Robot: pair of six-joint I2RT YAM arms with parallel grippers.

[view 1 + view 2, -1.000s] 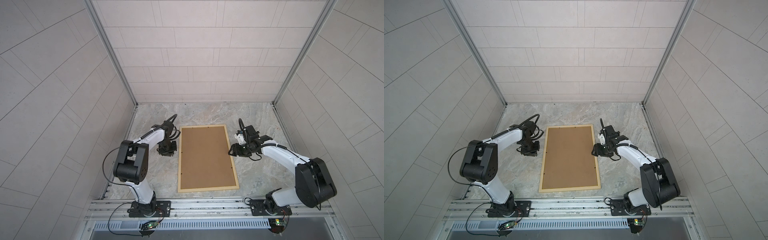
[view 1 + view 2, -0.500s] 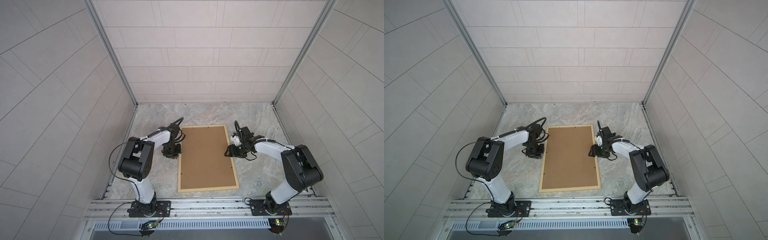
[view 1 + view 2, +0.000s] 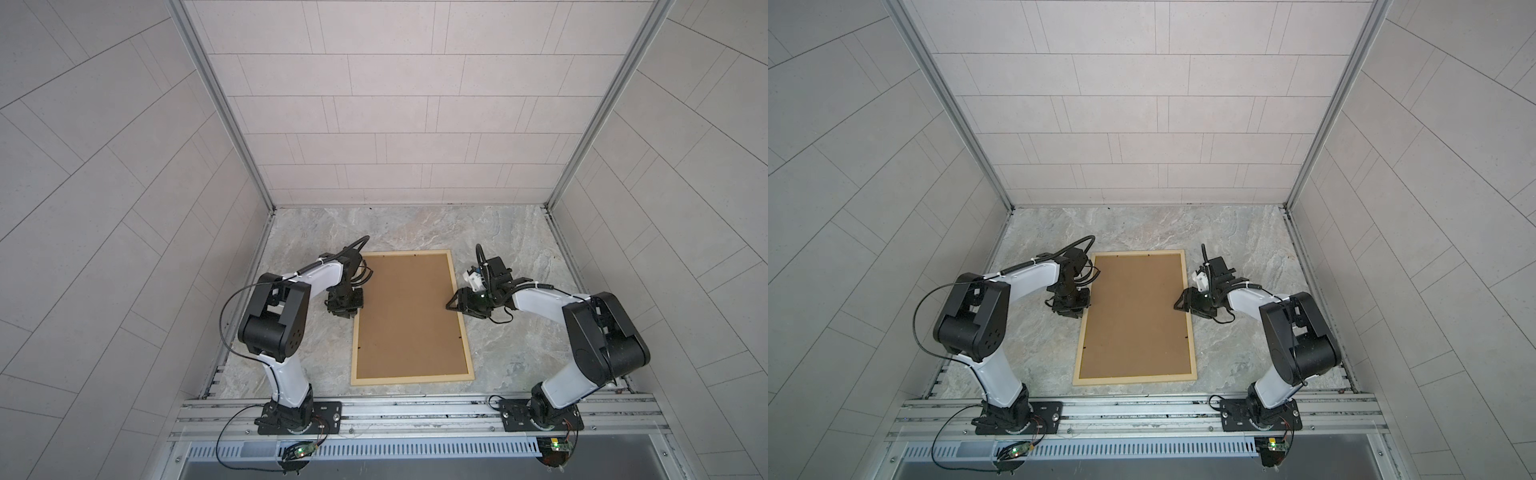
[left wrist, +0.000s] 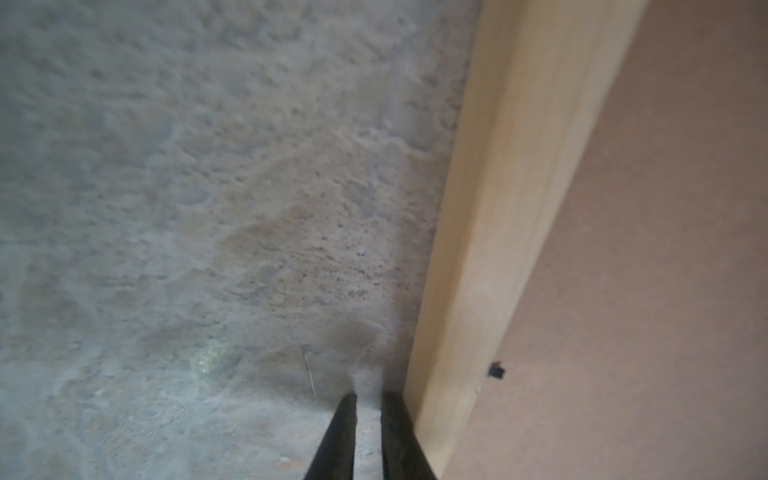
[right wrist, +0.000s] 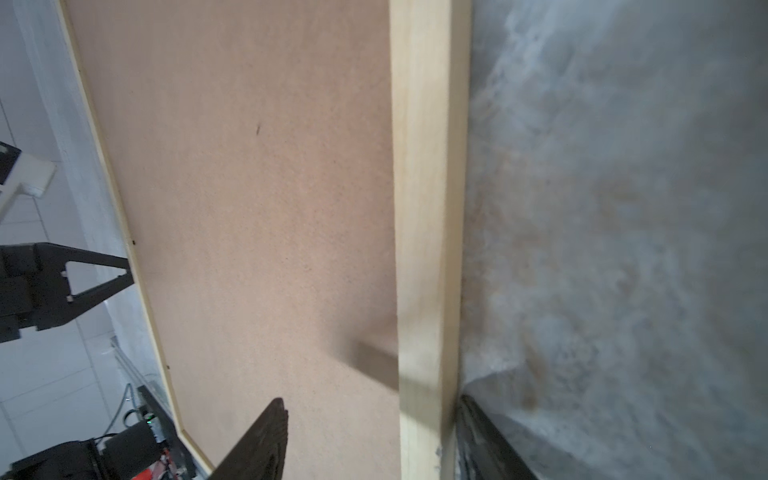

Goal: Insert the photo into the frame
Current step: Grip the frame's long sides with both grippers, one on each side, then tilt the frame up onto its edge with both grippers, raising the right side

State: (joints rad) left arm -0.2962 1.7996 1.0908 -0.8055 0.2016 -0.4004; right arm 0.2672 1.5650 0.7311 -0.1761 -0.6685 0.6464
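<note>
Label-free frame (image 3: 354, 345) around brown backing board (image 3: 409, 313); left gripper (image 4: 368, 399) nearly closed, empty; right gripper (image 5: 370, 409) wide astride frame bar.

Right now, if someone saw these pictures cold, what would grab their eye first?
The big pale wooden frame lying flat mid-table, filled by a plain brown backing board; no photo shows anywhere. Next, the two arms flanking it: the left gripper, nearly closed, sits on the marbled table right against the frame's left bar, while the right gripper straddles the right bar, one finger over the board, the other outside on the table.
</note>
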